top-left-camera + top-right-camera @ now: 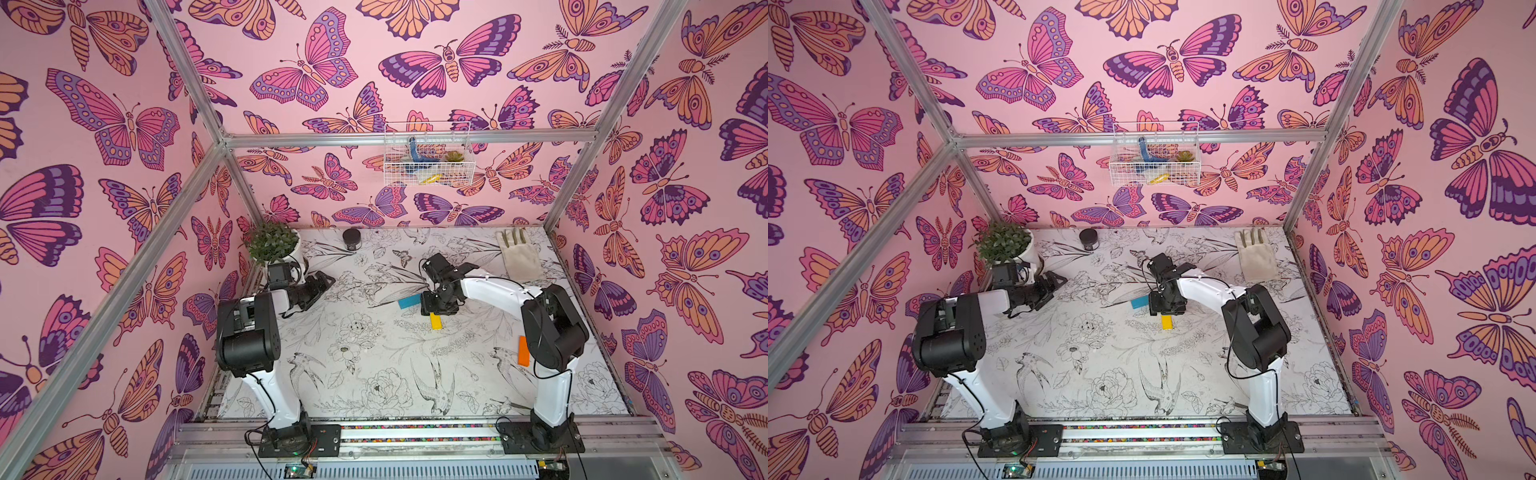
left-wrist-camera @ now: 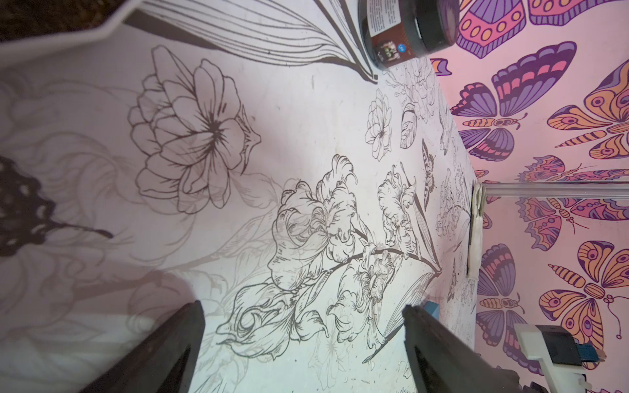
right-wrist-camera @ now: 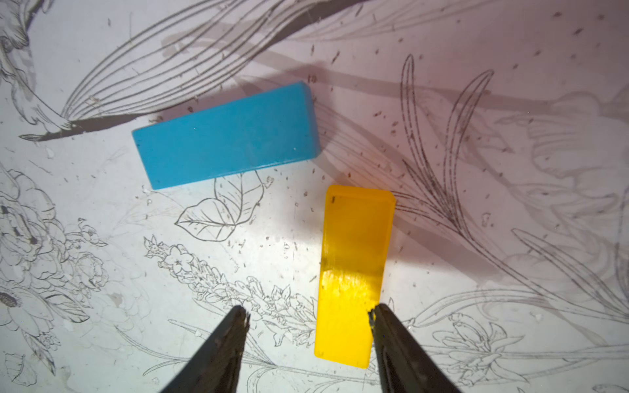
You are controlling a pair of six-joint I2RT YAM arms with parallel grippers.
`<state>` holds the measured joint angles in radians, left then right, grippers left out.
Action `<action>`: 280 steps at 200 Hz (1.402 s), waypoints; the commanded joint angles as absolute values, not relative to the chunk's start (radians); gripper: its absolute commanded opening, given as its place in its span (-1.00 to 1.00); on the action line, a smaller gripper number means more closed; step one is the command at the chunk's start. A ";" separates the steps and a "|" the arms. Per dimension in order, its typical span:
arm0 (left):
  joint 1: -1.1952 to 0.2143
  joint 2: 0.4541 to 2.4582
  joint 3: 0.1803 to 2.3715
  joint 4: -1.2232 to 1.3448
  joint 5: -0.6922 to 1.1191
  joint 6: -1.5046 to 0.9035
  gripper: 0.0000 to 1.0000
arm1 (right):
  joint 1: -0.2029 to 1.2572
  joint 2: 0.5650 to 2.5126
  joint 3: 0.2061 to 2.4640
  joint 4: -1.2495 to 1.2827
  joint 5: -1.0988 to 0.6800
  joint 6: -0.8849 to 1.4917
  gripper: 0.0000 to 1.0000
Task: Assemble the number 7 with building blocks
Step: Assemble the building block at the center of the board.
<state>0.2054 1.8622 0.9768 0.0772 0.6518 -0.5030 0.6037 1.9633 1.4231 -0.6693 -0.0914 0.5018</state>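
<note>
Centrally, the yellow block [image 3: 354,272] is flanked by the spread right gripper [image 3: 308,311], the left gripper [image 2: 303,306] spread near the table's [image 1: 374,374] left edge.

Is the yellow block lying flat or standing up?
Lying flat: the yellow block shows its broad face up on the table, apart from the blue block.

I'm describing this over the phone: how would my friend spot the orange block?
Start at the flower-printed table, then find the right arm, the one nearer the pale glove. The orange block lies flat beside that arm's bulky black elbow, apart and alone, while the blue block and yellow block sit close together mid-table.
</note>
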 commanded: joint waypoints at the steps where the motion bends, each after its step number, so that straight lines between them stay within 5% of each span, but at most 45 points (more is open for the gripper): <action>1: 0.213 1.890 0.962 0.047 0.648 -0.503 0.93 | 0.604 1.974 1.426 -0.686 -0.087 0.507 0.21; 97: 0.213 1.898 0.965 0.051 0.654 -0.506 0.93 | 0.608 2.025 1.440 -0.738 -0.010 0.480 0.10; 159: 0.213 1.899 0.966 0.052 0.653 -0.506 0.93 | 0.627 2.066 1.490 -0.755 -0.023 0.478 -0.23; 280: 0.212 1.896 0.965 0.053 0.653 -0.506 0.93 | 0.661 2.090 1.543 -0.765 -0.031 0.494 -0.24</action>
